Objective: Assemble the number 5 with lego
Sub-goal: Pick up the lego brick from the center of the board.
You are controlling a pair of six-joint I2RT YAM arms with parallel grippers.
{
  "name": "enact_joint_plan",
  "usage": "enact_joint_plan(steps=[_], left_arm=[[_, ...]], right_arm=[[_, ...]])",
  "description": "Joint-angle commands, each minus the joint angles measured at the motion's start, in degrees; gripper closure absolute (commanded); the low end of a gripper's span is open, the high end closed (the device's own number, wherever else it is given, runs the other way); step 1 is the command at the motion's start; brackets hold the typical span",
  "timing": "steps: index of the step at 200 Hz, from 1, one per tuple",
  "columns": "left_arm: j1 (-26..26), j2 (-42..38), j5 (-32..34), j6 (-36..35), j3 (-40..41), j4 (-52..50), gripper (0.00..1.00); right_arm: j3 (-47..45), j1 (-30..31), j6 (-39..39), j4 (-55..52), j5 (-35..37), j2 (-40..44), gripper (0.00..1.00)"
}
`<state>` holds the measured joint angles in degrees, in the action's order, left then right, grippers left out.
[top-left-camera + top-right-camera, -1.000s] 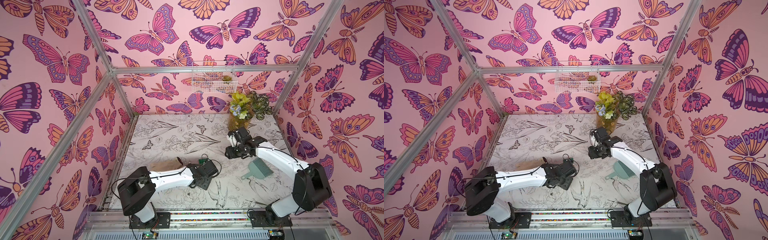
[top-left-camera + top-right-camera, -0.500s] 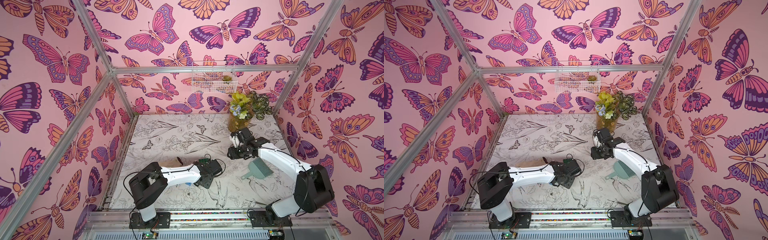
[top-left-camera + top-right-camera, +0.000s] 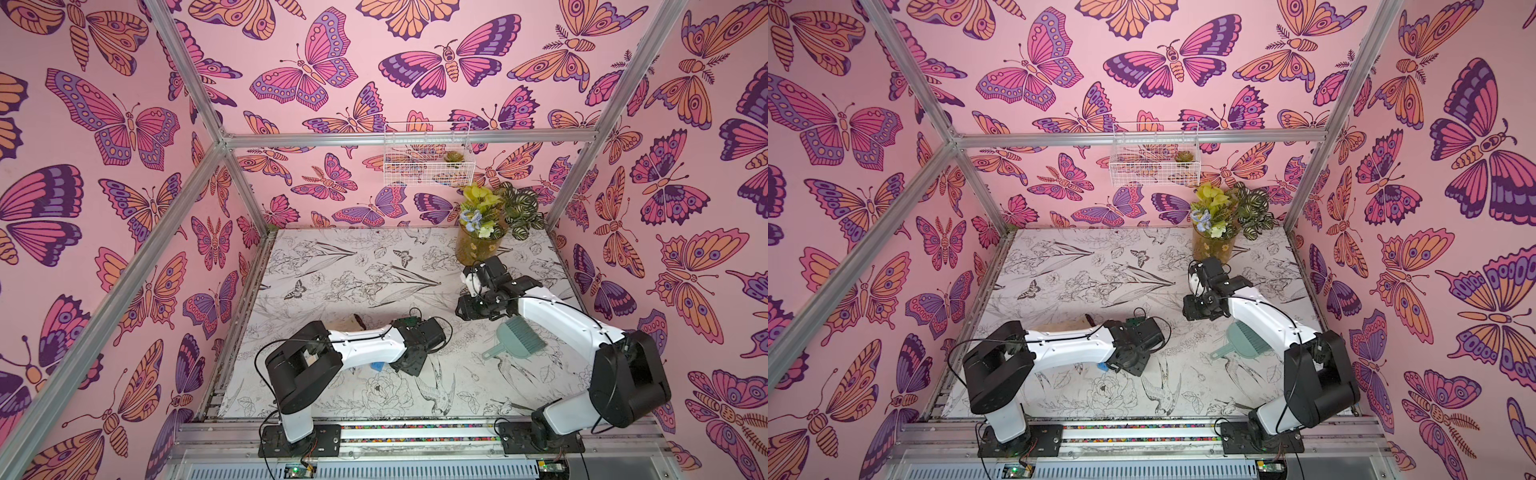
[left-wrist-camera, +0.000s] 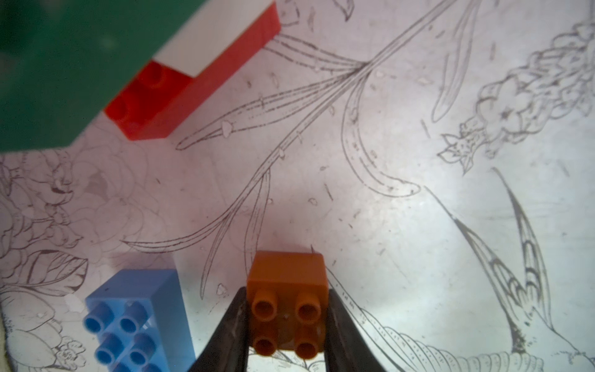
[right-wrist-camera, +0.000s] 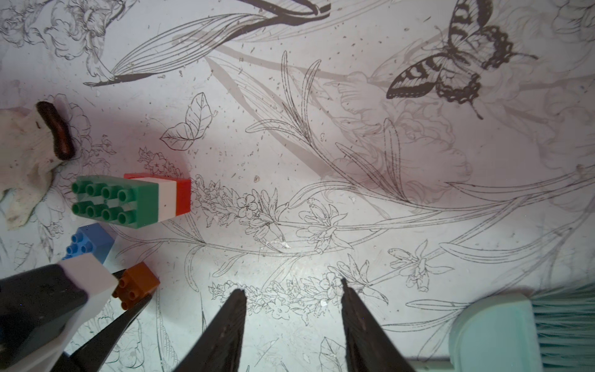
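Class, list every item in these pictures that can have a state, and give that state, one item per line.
brown brick, gripped by the left gripper
left gripper, shut on the brown brick
right gripper, open and empty
blue brick, loose on the table
green-white-red stack, joined, standing upright
dustpan, lying flat, untouched

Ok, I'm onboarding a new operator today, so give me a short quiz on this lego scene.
1. True or false: the left gripper is shut on the brown-orange brick.
2. Which colour sits in the middle of the three-brick stack? A green, B white, C red.
3. What does the right gripper hold?
Key: 1 true; 2 B; 3 nothing, its jaws are open.
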<state>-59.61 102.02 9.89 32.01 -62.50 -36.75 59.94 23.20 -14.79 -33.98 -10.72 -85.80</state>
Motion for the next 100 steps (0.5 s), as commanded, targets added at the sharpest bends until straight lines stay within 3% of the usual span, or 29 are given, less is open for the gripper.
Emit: enact_joint_plan(steps=[1,48,100], left_arm=[[0.46,-1.31,-0.22,1.16,-1.26,-4.21,0.74],[1.9,-7.73,1.04,3.13,-6.16,-14.26,0.79],[7.4,-14.16,0.16,4.51,-13.46,-22.55,0.8]], right_arm=[[-2.65,-0.49,-4.04,3.04,-4.91,1.07,0.49],[-10.89,-0.51,-16.14,18.59,-18.05,0.73,0.48],[-11.78,-0.45,-24.0,30.98,-28.72,-3.88,0.47]])
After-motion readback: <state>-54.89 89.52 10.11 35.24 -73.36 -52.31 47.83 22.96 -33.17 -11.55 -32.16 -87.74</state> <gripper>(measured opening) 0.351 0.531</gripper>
